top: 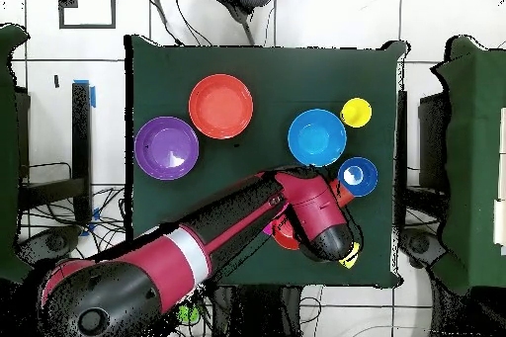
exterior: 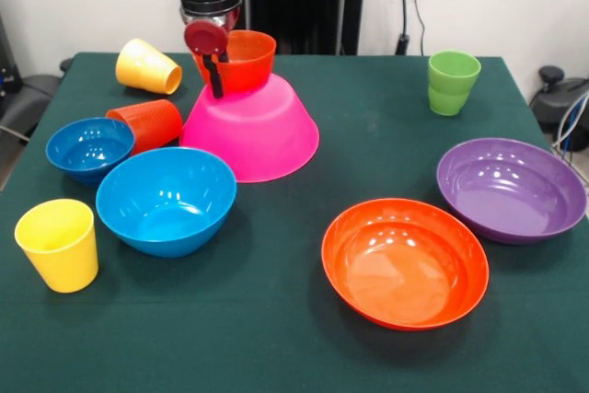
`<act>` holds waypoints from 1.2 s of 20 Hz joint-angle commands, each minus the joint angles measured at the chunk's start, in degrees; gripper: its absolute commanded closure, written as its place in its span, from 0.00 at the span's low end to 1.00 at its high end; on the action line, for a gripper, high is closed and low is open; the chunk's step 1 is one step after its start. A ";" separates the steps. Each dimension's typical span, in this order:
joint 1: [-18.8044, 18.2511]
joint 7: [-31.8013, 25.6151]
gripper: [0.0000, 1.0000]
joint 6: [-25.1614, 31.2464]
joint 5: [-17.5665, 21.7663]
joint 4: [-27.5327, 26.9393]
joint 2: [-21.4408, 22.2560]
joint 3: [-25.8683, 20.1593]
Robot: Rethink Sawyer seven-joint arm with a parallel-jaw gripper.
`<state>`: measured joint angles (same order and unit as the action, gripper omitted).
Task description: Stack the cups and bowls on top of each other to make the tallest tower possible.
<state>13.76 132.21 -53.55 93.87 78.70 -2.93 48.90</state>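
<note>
Gripper at desk's far edge, its dark fingers closed on the rim of small glossy orange plastic bowl. That bowl sits upright atop large pink plastic bowl, which is inverted. Medium blue plastic bowl stands just in front, off the stack.

You see even, bright overhead light: white glare spots dot the glossy wide shallow orange bowl, and soft shadows pool beneath it on the dark green tablecloth.
</note>
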 commanded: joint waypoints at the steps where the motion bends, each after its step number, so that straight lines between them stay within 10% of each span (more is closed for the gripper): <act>1: -1.95 2.99 0.00 -1.33 0.07 1.04 1.35 -9.25; 12: -4.75 -2.63 0.00 -5.72 -2.54 4.08 10.76 -11.83; 24: 0.70 3.37 0.00 -2.78 -3.86 7.83 14.04 -11.68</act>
<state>12.10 132.21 -57.71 93.83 83.31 10.41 48.63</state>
